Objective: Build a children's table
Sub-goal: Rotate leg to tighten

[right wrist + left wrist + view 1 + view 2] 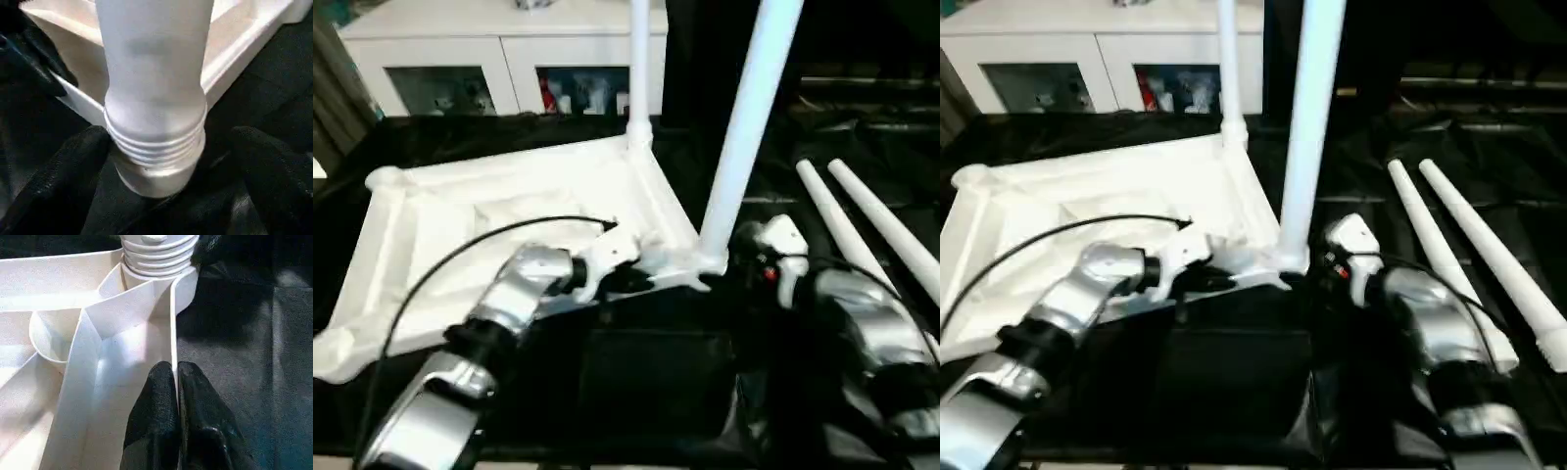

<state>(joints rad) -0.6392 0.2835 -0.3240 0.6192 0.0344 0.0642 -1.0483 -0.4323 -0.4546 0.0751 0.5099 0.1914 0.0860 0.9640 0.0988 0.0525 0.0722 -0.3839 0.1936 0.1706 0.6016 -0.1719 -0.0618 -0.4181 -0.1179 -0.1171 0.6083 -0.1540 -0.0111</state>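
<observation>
left pincer: clamped on tabletop rim | right pincer: open around leg base

Head cameras look down over the forearms at the tabletop. Both wrist cameras sit close at its near right corner, sharing the leg there.

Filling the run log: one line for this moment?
left end effector: shut on tabletop rim | right end effector: open around near leg | two legs upright
</observation>
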